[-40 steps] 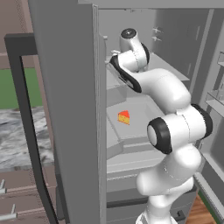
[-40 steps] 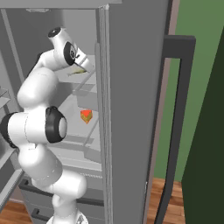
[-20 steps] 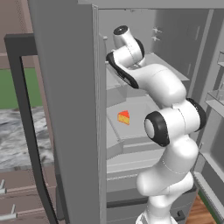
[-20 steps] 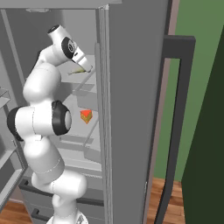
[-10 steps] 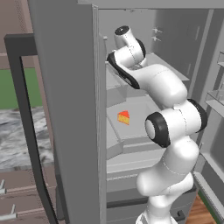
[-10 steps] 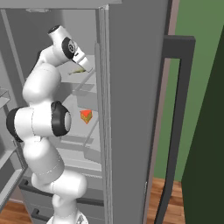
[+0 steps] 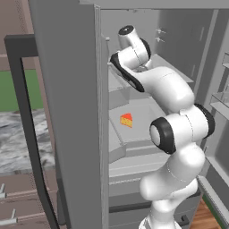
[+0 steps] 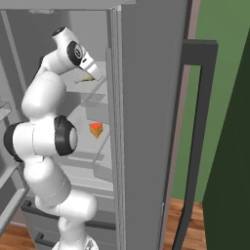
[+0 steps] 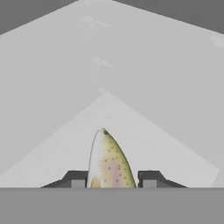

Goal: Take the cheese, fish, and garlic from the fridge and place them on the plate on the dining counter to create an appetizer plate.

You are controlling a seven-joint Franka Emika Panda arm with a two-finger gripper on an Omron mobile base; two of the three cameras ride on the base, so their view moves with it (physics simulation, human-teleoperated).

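Note:
The fridge [image 7: 67,112] stands open, and my arm reaches in to its upper shelf [image 9: 144,135]. In the hand view the speckled yellowish fish [image 9: 107,162] lies between my two fingertips, which press against its sides, so the gripper [image 9: 111,181] is shut on it. From the right base view the fish [image 8: 88,79] shows as a yellowish sliver at the gripper [image 8: 93,74]. The cheese [image 7: 126,120] [image 8: 95,129], an orange wedge with a red side, rests on the shelf below. Garlic, plate and dining counter are out of view.
The fridge's outer panels [image 8: 146,97] flank the arm closely on both sides. A long dark bar handle [image 7: 22,112] [image 8: 195,127] juts out. Door bins [image 7: 221,98] sit at the right. A marble counter [image 7: 13,138] lies beyond the left door.
The hand pushed a little deeper onto the upper shelf, and the jaws closed from wide apart onto the fish. The cheese has not moved.

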